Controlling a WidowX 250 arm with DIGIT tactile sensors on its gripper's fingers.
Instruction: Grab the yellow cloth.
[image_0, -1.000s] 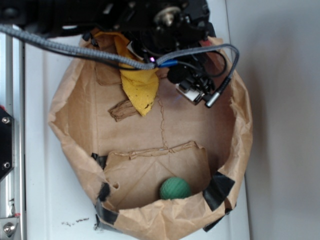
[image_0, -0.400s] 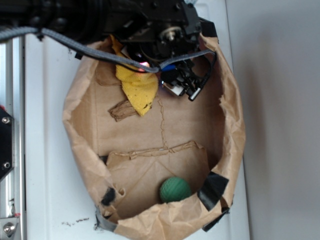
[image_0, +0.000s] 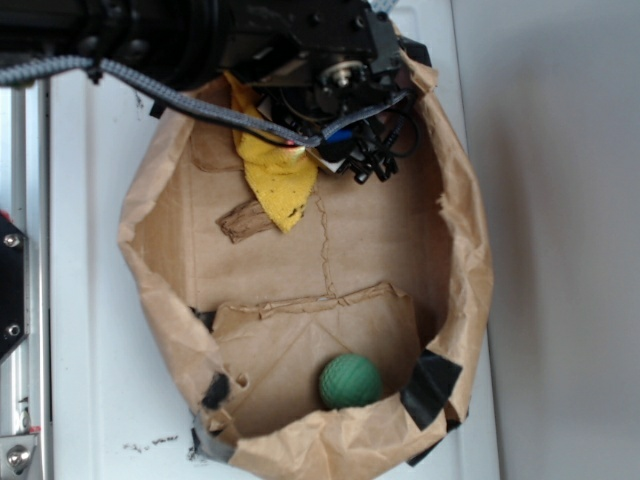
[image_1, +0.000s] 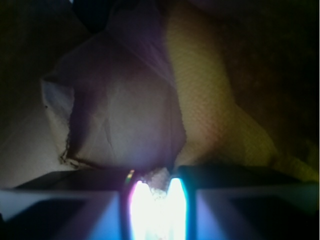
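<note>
Since a second ago the gripper (image_0: 300, 145) has drawn up toward the far rim of the brown paper bag (image_0: 160, 300) and now sits over the top end of the yellow cloth (image_0: 282, 190), where earlier it hung over bare bag floor beside the cloth; the bag's walls have also shifted and its opening looks narrower. Black arm links and a grey braided cable (image_0: 160, 95) cross the bag's far rim and cover the upper part of the cloth. Only the cloth's lower, pointed end shows clear, lying on the bag floor just inside the far rim, touching a small scrap of torn brown paper (image_0: 245, 218) at its edge. At the bag's near end, well apart from the cloth, a green ball (image_0: 350, 381) rests against the near wall. Up close from the wrist, yellow terry fabric (image_1: 210, 110) and a crumpled fold of paper (image_1: 115, 115) fill the view, and a bit of material sits in the bright glare (image_1: 157, 177) between the fingers (image_1: 60, 210); whether they are clamped on the cloth I cannot tell
</note>
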